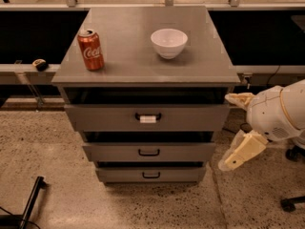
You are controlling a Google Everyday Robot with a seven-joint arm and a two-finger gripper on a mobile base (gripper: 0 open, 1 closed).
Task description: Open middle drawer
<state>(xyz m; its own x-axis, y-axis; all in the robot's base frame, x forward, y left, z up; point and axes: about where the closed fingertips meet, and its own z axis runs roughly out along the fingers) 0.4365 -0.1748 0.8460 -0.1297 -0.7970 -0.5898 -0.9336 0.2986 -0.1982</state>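
Note:
The grey cabinet has three drawers. The middle drawer is closed, with a small black loop handle. The top drawer carries a white tag on its handle. The lowest drawer sits just below. My gripper hangs to the right of the cabinet, level with the top and middle drawers and apart from it. The white arm fills the right edge.
A red Coca-Cola can stands at the left of the cabinet top and a white bowl at its middle right. A black bar lies on the speckled floor at lower left. A chair wheel shows at lower right.

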